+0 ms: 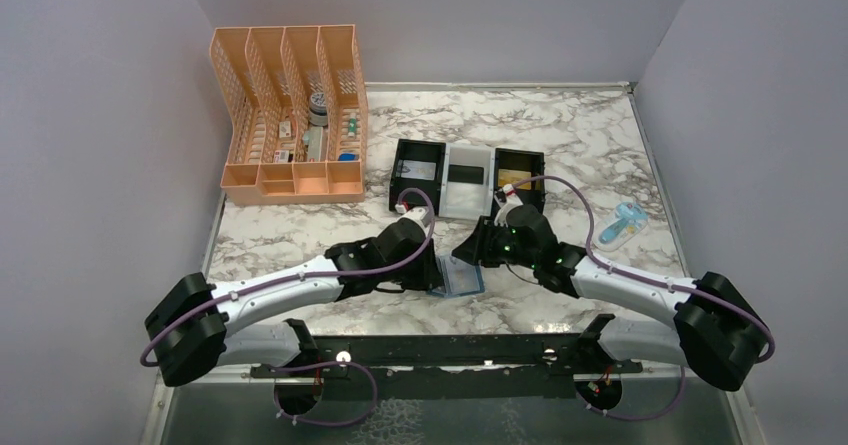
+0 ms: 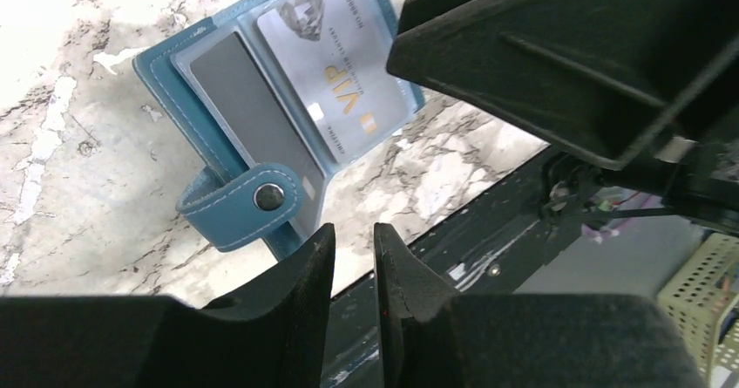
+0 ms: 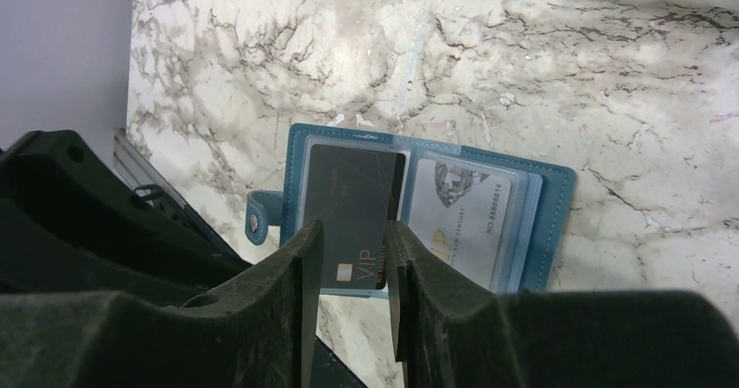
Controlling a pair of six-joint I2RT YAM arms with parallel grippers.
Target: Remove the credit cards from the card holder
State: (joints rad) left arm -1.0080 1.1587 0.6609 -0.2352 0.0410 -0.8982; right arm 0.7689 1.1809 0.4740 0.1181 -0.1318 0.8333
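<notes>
The teal-blue card holder (image 1: 462, 279) lies open on the marble table between my two grippers. In the right wrist view the holder (image 3: 553, 214) shows a black card (image 3: 353, 179) on its left panel and a silver-grey card (image 3: 462, 222) in its right pocket. My right gripper (image 3: 353, 227) hovers over the black card's lower end, jaws a narrow gap apart, not touching it. My left gripper (image 2: 355, 231) is at the holder's (image 2: 174, 65) edge by the snap strap (image 2: 240, 205), jaws a narrow gap apart and empty. A gold piece (image 1: 516, 176) lies in the tray.
A black-and-white three-compartment tray (image 1: 445, 155) stands just behind the holder. An orange mesh file organiser (image 1: 290, 115) stands at the back left. A small blue-and-white object (image 1: 622, 227) lies to the right. The black front rail (image 1: 450, 350) runs along the table's near edge.
</notes>
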